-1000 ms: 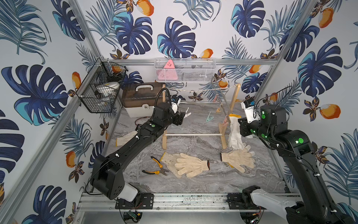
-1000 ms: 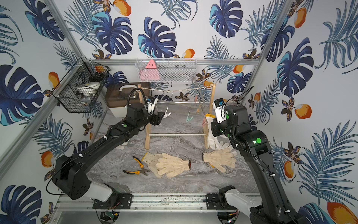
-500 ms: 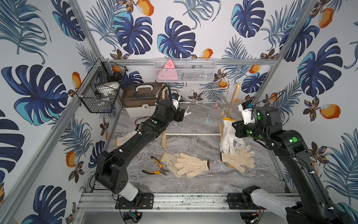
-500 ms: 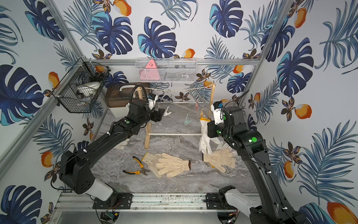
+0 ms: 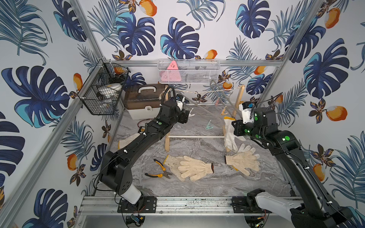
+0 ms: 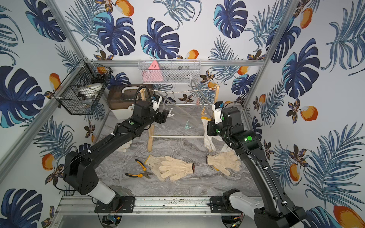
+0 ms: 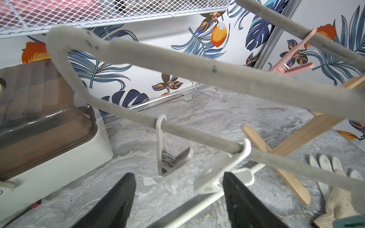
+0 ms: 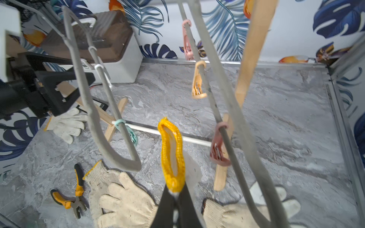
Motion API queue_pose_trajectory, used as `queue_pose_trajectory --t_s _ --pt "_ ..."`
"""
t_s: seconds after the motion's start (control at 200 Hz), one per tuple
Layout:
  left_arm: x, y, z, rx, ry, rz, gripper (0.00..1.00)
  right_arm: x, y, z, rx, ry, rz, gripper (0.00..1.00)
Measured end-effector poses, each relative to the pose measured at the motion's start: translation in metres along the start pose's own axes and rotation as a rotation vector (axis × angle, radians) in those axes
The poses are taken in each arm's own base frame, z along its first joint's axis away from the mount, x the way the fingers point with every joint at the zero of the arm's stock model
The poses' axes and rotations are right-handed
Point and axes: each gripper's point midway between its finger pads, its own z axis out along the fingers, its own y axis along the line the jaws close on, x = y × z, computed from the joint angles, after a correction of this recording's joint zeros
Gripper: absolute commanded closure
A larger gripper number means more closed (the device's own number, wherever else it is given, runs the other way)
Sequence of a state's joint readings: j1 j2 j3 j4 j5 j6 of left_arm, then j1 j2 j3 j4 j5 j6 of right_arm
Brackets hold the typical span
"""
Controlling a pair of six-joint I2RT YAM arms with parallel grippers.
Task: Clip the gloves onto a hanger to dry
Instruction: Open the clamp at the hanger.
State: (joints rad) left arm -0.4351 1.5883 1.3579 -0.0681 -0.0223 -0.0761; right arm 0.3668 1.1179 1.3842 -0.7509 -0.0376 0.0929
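Right claw [image 8: 174,194]: shut tight on the edge of a yellow cuff. You have one glove [image 5: 229,134] hanging from it, fingers down, at the right by the wooden rack [image 5: 240,102].
Left claw [image 7: 177,189]: jaws wide apart and holding nothing. A white clip [image 7: 215,177] on the hanger [image 7: 197,65] sits close against one finger, not yet pressed.
Just changed: a second ago the held glove already hung by the rack, a little further right. It is still clear of the table [image 5: 197,148], cuff uppermost. Your left claw has barely shifted and keeps station at the hanger.
Meaning: I judge the pick done and the carry begun. The cuff must travel left to the clip your left claw is lining up on. No glove is clipped yet.
Other gloves: an overlapped pair [image 5: 194,167] near the middle, a heap [image 5: 244,160] at right, a single glove [image 5: 127,140] at left under the left arm, all lying on the table.
Right wrist view only: shows the cuff mouth gaping and pinched at its very edge, a thin hold. Both top views show only a dangling glove.
Left wrist view only: shows the white clip closed and off-centre between the jaws, with a second pale clip [image 7: 169,158] beside it. From above you can hardly make these clips out.
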Motion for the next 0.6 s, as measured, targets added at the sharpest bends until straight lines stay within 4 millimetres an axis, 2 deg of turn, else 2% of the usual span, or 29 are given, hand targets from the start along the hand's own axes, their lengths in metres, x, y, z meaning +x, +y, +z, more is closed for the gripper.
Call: queue_pose_trajectory --t_s 0.11,0.205,0.435,0.6 --pt "0.000 -0.001 -0.002 0.009 0.000 0.000 0.24 -0.013 0.007 0.002 -0.028 -0.042 -0.061 1.00" --pt "-0.001 -0.004 -0.005 0.026 -0.005 0.000 0.24 -0.023 0.013 0.013 -0.043 -0.046 -0.097 1.00" --pt "0.007 -0.008 -0.011 0.052 0.010 -0.005 0.24 -0.027 0.053 0.043 -0.087 -0.014 -0.207 1.00" --pt "0.005 -0.013 -0.021 0.081 0.003 -0.015 0.24 -0.026 0.043 0.064 0.004 0.005 -0.225 1.00"
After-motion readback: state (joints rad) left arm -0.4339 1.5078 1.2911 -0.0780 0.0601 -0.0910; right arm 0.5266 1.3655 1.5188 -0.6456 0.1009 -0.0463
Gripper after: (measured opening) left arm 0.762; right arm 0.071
